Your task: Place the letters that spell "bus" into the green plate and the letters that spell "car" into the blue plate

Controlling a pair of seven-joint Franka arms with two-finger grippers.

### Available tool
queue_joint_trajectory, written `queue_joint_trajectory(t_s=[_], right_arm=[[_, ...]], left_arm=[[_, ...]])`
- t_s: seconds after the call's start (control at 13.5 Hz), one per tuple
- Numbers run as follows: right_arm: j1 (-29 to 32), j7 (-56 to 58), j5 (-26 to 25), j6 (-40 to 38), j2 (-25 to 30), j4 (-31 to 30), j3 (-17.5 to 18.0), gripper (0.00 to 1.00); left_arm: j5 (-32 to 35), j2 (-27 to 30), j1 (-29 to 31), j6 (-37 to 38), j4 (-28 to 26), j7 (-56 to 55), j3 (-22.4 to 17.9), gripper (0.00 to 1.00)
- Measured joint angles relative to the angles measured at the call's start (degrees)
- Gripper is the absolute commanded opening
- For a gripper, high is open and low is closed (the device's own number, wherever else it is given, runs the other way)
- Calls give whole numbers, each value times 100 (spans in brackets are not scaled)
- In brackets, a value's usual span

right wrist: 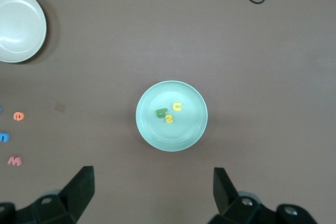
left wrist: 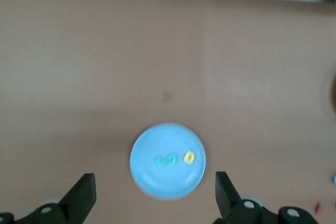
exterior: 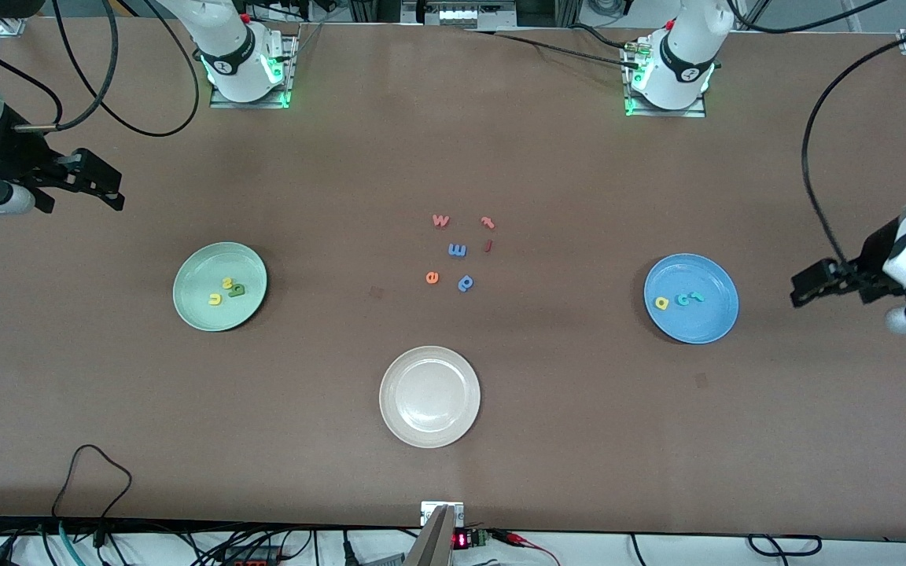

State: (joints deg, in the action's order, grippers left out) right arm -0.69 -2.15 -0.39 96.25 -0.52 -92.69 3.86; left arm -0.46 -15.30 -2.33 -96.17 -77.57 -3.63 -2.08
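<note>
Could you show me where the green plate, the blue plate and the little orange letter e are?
green plate (exterior: 195, 271), front view, on a bare stretch of its inner surface.
blue plate (exterior: 708, 310), front view, on a bare part beside its letters.
orange letter e (exterior: 432, 277), front view, on the letter's body.

Letters (exterior: 227, 290) in green plate (exterior: 193, 303), blue plate (exterior: 708, 322)

Matt brown table (exterior: 500, 440); glossy smooth white plate (exterior: 429, 432); matt foam-like letters (exterior: 457, 250)
</note>
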Motion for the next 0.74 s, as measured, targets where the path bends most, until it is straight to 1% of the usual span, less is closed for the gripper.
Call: queue_joint_trajectory(t_s=[0.07,0.22,0.37,0.59,0.74], right_arm=[[-71,0,0,0,-31,29,-94,100],[-246,0,0,-1,-95,71,-290,100],[-316,0,0,-2,-147,92,-335,100],[-337,0,0,-7,-165,112,-340,100],[-337,0,0,-10,-167,116,-345,100]], left_arm=[[0,89,80,146,-25,101,13,100],[-12,207,264,207,-185,166,90,100],[-22,364,316,179,-485,154,136,100],[-23,847,317,-30,-1206,143,185,100],[-23,1120,317,-55,-1499,143,241,100]])
